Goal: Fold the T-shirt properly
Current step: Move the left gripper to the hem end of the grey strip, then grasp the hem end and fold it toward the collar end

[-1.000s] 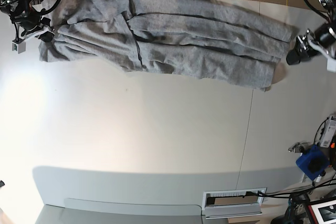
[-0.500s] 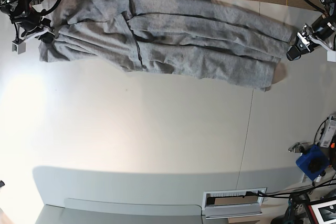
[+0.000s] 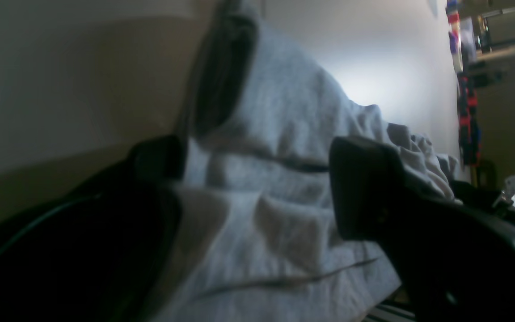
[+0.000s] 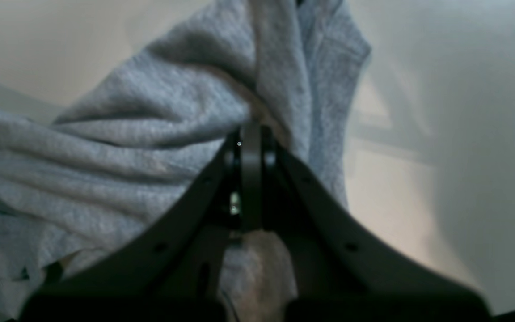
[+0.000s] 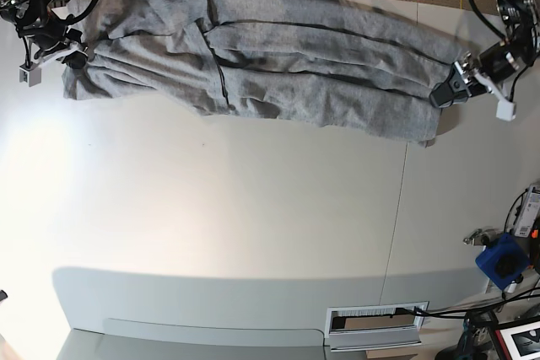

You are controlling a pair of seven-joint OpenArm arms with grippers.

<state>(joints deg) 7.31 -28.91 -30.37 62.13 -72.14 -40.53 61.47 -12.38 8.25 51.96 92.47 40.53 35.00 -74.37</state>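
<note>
The T-shirt point(image 5: 261, 69) is spread lengthwise along the bench point(image 5: 253, 225) far edge. One end is clenched by the right end effector point(image 4: 251, 134); the left end effector point(image 3: 257, 179) is held wide apart above the cloth.

T-shirt point(image 5: 270, 61) — top edge in view at 12 o'clock; lettering unseen; left hand point(image 3: 257, 188) blurred — cloth contact unclear.

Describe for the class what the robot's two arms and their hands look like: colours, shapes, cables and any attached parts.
Both arms are black, with black cables looped along them. The right hand has two smooth matte black fingers that broaden towards the wrist, with small round holes. The left hand has blocky dark fingers and a thin cable beside it. In the base view, each hand carries a small pale boxy part.
</note>
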